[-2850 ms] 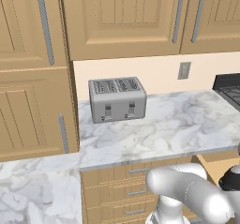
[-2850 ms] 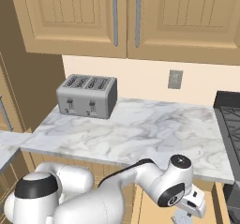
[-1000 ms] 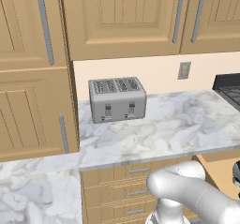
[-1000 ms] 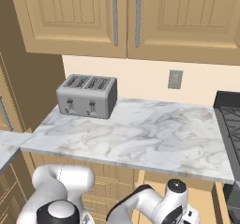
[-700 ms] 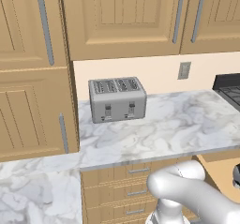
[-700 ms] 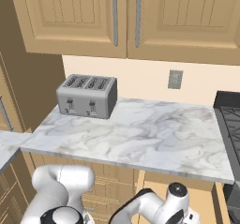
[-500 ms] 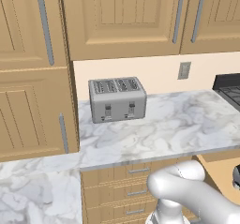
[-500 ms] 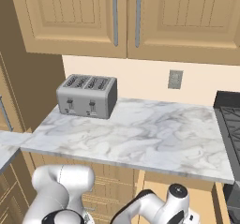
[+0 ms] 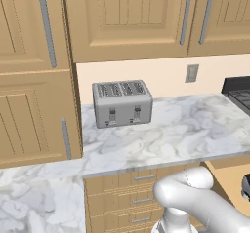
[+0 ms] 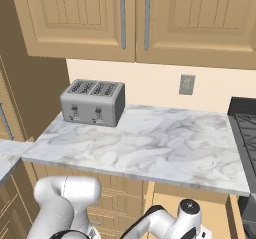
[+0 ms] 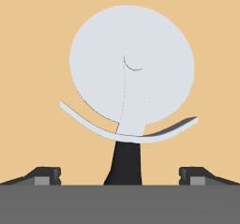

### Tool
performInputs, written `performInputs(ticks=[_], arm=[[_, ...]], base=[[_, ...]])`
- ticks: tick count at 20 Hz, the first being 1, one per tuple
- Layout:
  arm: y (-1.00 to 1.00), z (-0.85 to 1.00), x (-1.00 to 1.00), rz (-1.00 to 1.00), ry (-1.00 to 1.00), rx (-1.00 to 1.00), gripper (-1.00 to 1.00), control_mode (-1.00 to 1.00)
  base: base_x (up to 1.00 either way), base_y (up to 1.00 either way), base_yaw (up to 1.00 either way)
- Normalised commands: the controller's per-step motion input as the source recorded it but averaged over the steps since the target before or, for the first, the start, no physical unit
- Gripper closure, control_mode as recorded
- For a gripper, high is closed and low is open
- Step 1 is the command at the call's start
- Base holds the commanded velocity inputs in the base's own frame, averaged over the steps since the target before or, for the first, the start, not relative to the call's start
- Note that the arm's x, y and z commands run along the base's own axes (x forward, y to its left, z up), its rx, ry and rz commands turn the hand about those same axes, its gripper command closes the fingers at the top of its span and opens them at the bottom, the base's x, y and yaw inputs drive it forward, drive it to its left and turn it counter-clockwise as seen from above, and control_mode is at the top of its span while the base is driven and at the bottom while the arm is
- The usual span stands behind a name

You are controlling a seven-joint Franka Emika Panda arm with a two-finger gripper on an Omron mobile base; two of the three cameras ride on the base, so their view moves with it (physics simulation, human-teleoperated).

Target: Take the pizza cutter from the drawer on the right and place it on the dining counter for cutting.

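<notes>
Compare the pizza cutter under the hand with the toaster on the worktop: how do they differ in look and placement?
The pizza cutter is a flat, pale round disc on a short black handle; the toaster is a boxy grey block with slots on top. The pizza cutter lies on the drawer's plain tan wood, between the open fingertips; the toaster stands upright on the marble worktop against the wall. Both are greyish, metal-looking kitchenware.
</notes>
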Motion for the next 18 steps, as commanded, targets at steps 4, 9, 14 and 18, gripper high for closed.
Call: performInputs(ticks=[4, 9, 14, 18], arm=[[0.00, -0.13, 0.00, 0.00, 0.00, 0.00, -1.00, -1.00], [0.00, -0.08, 0.00, 0.00, 0.00, 0.00, -1.00, -1.00], [0.00, 0.00, 0.00, 0.00, 0.00, 0.00, -1.00, -1.00], [0.00, 0.00, 0.00, 0.00, 0.00, 0.00, -1.00, -1.00]], base=[[0.00, 0.00, 0.00], [0.00, 0.00, 0.00], [0.00, 0.00, 0.00], [0.00, 0.00, 0.00]])
